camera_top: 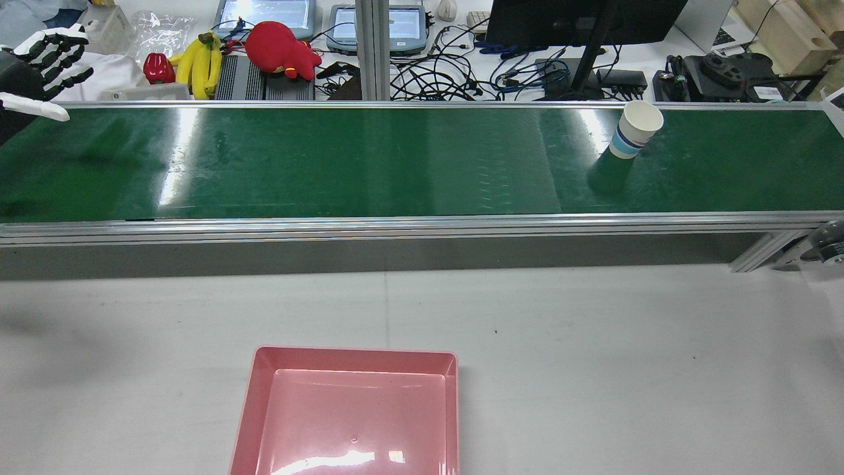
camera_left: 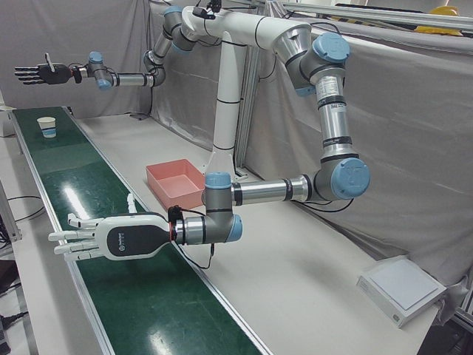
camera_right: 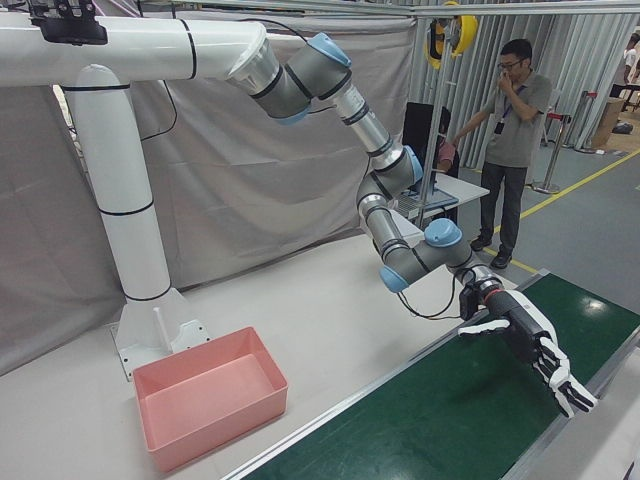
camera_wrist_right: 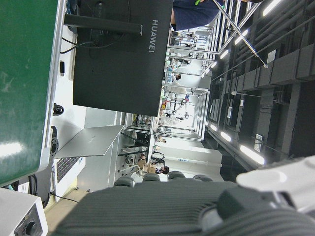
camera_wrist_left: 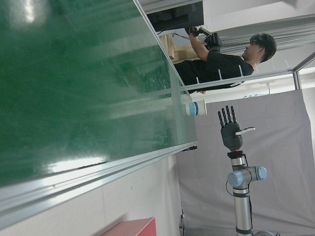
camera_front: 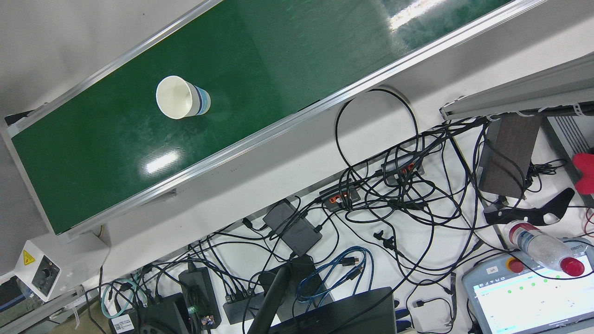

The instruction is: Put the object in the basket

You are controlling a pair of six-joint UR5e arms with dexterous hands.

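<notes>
A white paper cup with blue bands [camera_top: 634,128] stands upright on the green conveyor belt [camera_top: 369,165], toward its right end in the rear view. It also shows in the front view [camera_front: 182,97], the left-front view [camera_left: 46,127] and the left hand view [camera_wrist_left: 198,108]. The pink basket [camera_top: 349,409] sits empty on the grey table in front of the belt. My left hand [camera_left: 111,237] is open, fingers spread, over the belt's left end, far from the cup. My right hand [camera_left: 41,74] is open and empty, held high in the air near the cup's end.
The belt has raised metal rails [camera_top: 395,224] along both sides. Behind it the operators' desk holds a monitor [camera_top: 580,20], cables, bananas [camera_top: 198,59] and a red plush toy [camera_top: 280,49]. One person stands past the belt's end [camera_right: 510,110].
</notes>
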